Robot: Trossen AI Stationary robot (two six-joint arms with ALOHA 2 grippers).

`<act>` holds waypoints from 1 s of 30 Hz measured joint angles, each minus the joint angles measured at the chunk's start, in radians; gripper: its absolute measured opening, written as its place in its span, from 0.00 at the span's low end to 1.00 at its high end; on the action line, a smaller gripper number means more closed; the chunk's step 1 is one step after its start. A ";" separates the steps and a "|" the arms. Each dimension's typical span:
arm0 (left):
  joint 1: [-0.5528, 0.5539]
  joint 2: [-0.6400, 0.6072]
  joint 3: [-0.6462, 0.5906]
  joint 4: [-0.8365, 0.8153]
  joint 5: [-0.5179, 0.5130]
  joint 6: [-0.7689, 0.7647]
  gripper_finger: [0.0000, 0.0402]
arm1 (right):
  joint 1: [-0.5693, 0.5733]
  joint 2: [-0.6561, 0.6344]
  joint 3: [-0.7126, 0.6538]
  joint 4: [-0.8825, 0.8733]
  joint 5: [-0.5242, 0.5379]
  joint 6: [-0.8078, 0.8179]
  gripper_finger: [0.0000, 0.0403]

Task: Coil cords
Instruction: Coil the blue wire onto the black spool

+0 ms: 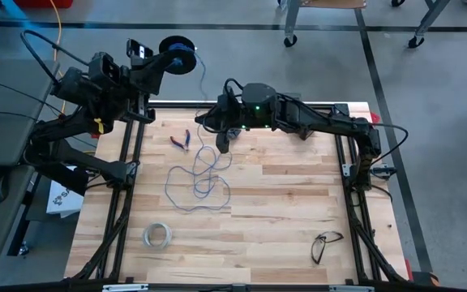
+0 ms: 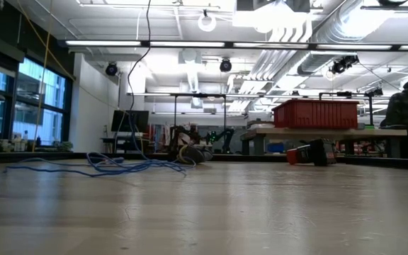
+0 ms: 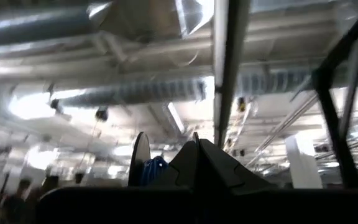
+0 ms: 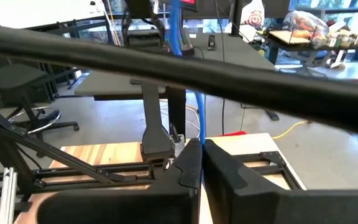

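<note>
A pale wooden plank table (image 1: 282, 203) inside a black frame stands on a grey workshop floor, with ducts and strip lights overhead in the low view. The left gripper (image 1: 154, 65) is raised beyond the table's far edge, its fingers pressed together on the small round dark spool (image 1: 177, 56), whose blue-wound core also shows past those fingers in the left wrist view. From the spool the long, very thin bluish-grey wire (image 1: 199, 180) runs down to the table, where most of it lies in loose tangled loops near the middle. The right gripper (image 1: 226, 143) is held well above the far part of the table, just at the upper end of those loops; in the right wrist view its fingers are closed with the blue wire pinched between them. This looks like an early winding step: one arm holds the spool, the other feeds wire. The next move probably calls for keeping the strand taut and guiding it round the spool without dragging the loops into a knot. No containers show on the table.
</note>
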 joint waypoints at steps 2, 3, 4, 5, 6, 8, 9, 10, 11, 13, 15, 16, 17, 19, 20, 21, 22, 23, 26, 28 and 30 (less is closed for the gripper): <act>0.000 -0.005 0.000 -0.033 -0.054 -0.064 0.00 | 0.016 -0.002 0.000 0.009 0.003 -0.020 0.00; 0.002 -0.005 0.000 -0.045 -0.067 -0.127 0.00 | 0.026 -0.003 0.000 0.026 0.002 -0.024 0.00; 0.011 -0.004 0.000 -0.057 -0.072 -0.197 0.00 | 0.036 0.001 0.000 0.053 0.002 -0.027 0.00; 0.020 0.000 0.000 -0.072 -0.071 -0.261 0.00 | 0.046 0.007 0.001 0.086 0.002 -0.034 0.00; 0.026 0.002 0.000 -0.097 -0.066 -0.318 0.00 | 0.056 0.011 0.001 0.114 0.003 -0.049 0.00; 0.033 0.003 0.000 -0.170 -0.058 -0.418 0.00 | 0.076 0.020 0.001 0.160 0.023 -0.081 0.00; 0.034 0.003 0.000 -0.206 -0.057 -0.453 0.00 | 0.084 0.021 0.001 0.179 0.037 -0.090 0.00; 0.038 0.001 -0.001 -0.235 -0.059 -0.479 0.00 | 0.093 0.021 0.001 0.199 0.048 -0.102 0.00; 0.040 0.000 -0.001 -0.252 -0.070 -0.498 0.00 | 0.099 0.021 0.001 0.228 0.054 -0.111 0.00; 0.044 -0.001 -0.001 -0.264 -0.091 -0.532 0.00 | 0.109 0.021 0.001 0.280 0.069 -0.132 0.00; 0.045 0.006 0.000 -0.260 -0.096 -0.586 0.00 | 0.115 0.025 0.002 0.318 0.080 -0.149 0.00; 0.045 0.012 0.000 -0.261 -0.096 -0.627 0.00 | 0.115 0.027 0.002 0.331 0.091 -0.154 0.00; 0.045 0.019 0.000 -0.262 -0.095 -0.674 0.00 | 0.113 0.030 0.002 0.333 0.101 -0.156 0.00; 0.044 0.024 -0.001 -0.266 -0.069 -0.761 0.00 | 0.104 0.037 0.002 0.346 0.106 -0.155 0.00; 0.044 0.024 -0.001 -0.263 -0.045 -0.798 0.00 | 0.101 0.037 0.002 0.352 0.106 -0.152 0.00; 0.043 0.023 -0.001 -0.251 -0.023 -0.824 0.00 | 0.097 0.037 0.002 0.361 0.105 -0.146 0.00; 0.043 0.021 0.000 -0.238 -0.006 -0.837 0.00 | 0.094 0.037 0.002 0.366 0.100 -0.136 0.00; 0.043 0.016 0.000 -0.237 0.001 -0.841 0.00 | 0.091 0.037 0.002 0.365 0.096 -0.131 0.00; 0.043 0.009 0.000 -0.214 -0.016 -0.818 0.00 | 0.090 0.035 0.002 0.286 0.090 -0.121 0.00; 0.044 0.008 -0.001 -0.163 -0.022 -0.774 0.00 | 0.091 0.037 0.001 0.200 0.089 -0.105 0.00; 0.044 0.005 -0.001 -0.100 -0.023 -0.719 0.00 | 0.091 0.042 0.001 0.113 0.088 -0.074 0.00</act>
